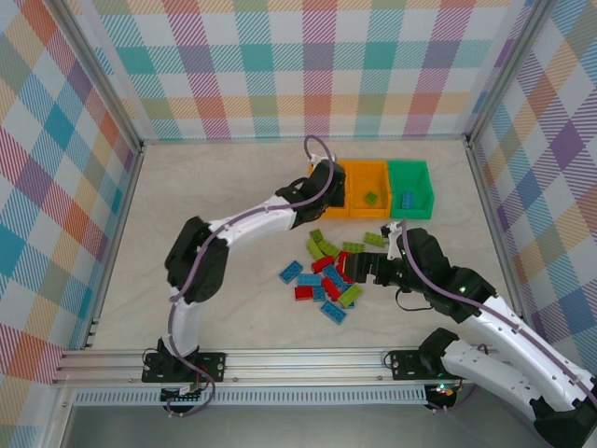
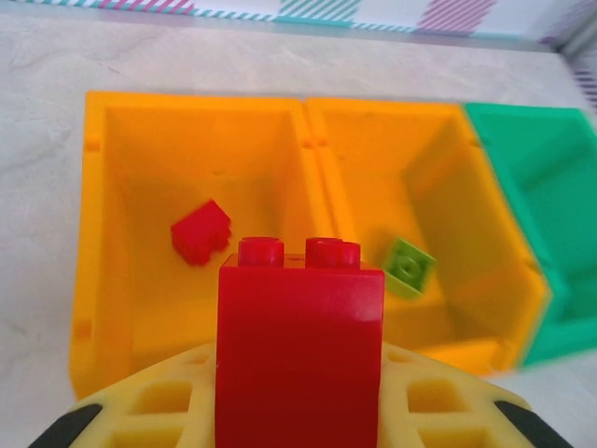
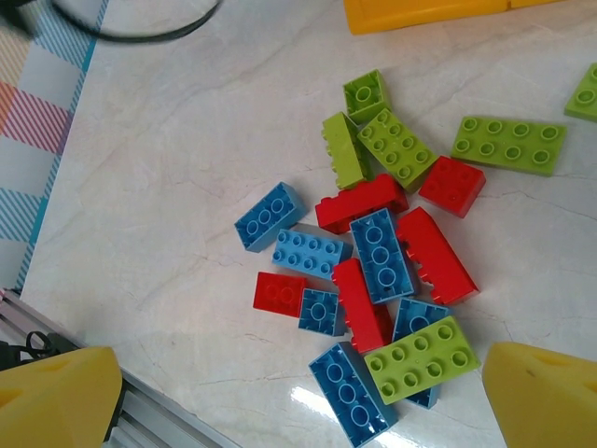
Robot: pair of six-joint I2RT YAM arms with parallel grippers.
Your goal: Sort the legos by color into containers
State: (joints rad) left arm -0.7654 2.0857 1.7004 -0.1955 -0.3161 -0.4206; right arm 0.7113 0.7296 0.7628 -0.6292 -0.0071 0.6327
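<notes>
My left gripper (image 1: 328, 193) is shut on a red lego (image 2: 300, 345) and hangs over the left orange container (image 2: 187, 140). One small red lego (image 2: 200, 231) lies in that container. The middle orange container (image 2: 373, 149) holds a lime green lego (image 2: 409, 266). The green container (image 1: 410, 173) at the right end holds a blue lego (image 1: 408, 199). A loose pile of red, blue and green legos (image 3: 373, 261) lies on the table. My right gripper (image 3: 303, 401) hovers open over the right side of the pile, holding nothing.
The three containers stand side by side in a row at the back of the table (image 1: 215, 196). An aluminium rail (image 1: 280, 359) runs along the near edge. Plaid walls (image 1: 56, 187) close off the left, right and far sides.
</notes>
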